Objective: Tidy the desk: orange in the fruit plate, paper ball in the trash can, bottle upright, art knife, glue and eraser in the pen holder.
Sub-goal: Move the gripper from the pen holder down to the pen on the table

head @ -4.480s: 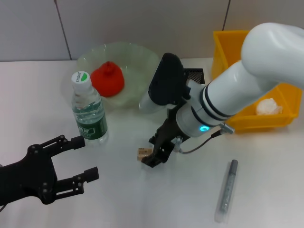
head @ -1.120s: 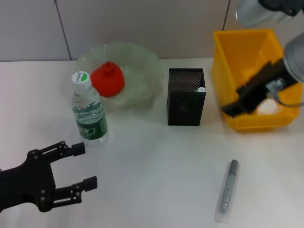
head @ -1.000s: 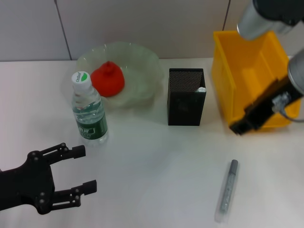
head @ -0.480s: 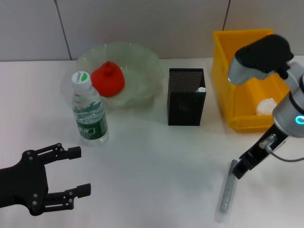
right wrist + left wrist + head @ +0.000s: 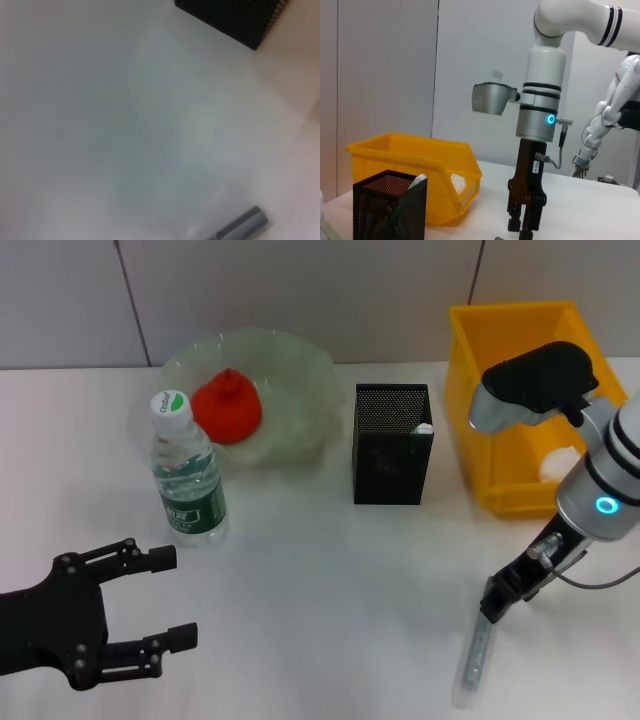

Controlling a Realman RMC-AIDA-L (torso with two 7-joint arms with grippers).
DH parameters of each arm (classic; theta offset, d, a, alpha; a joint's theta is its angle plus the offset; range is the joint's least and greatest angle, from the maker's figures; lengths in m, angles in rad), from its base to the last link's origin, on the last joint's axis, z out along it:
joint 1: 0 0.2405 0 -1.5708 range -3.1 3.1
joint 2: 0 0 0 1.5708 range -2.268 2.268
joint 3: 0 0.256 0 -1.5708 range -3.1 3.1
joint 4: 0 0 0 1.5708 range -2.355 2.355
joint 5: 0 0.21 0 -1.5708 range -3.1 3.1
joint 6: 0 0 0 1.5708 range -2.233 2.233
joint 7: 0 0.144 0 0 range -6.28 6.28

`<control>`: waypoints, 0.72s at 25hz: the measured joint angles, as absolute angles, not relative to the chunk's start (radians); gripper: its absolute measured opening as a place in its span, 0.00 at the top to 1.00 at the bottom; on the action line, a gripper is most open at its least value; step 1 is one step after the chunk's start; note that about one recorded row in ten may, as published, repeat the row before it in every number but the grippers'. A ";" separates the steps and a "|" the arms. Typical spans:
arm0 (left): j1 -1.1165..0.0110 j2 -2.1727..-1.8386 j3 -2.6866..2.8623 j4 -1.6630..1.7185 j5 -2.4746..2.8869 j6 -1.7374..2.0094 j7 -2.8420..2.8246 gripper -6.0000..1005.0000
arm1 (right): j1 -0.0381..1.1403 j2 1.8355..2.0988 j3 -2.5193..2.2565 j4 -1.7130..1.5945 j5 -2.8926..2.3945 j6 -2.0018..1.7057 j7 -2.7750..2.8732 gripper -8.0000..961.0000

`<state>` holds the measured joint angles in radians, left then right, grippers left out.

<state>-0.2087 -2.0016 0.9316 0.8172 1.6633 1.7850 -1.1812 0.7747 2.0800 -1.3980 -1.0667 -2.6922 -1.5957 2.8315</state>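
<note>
Head view shows the right gripper low over the desk, right at the top end of the art knife. Earlier this arm was up by the yellow trash can; now it has swung down and forward to the knife. That likely means the knife is the next thing to be picked up.

From the left wrist view the right gripper's fingers look close together, with nothing seen between them — so the knife is probably not held yet. It lies flat on the desk, near the front edge, well apart from the pen holder.

The rest looks mostly done. The orange sits in the fruit plate. The bottle stands upright just in front of the plate. The paper ball is in the trash can. A small white thing pokes out at one corner of the pen holder, but what it is cannot be told.

The left gripper waits at the front left of the desk, fingers spread apart and holding nothing — much as it did before.

The knife is thin and flat, so it may slip or roll when pinched.
</note>
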 joint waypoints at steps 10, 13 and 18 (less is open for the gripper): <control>-0.214 -2.005 0.931 0.808 1.663 1.780 -1.181 0.17 | 0.816 2.081 -1.392 -1.003 -2.688 -1.549 2.831 0.46; -0.214 -2.005 0.929 0.807 1.663 1.778 -1.181 0.17 | 0.837 2.081 -1.394 -0.965 -2.688 -1.539 2.831 0.46; -0.213 -2.005 0.927 0.807 1.663 1.778 -1.180 0.17 | 0.861 2.082 -1.400 -0.936 -2.690 -1.527 2.831 0.46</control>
<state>-0.2127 -2.0049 0.9268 0.8068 1.6627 1.7777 -1.1799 0.8606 2.0816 -1.4005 -0.9360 -2.6900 -1.5266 2.8310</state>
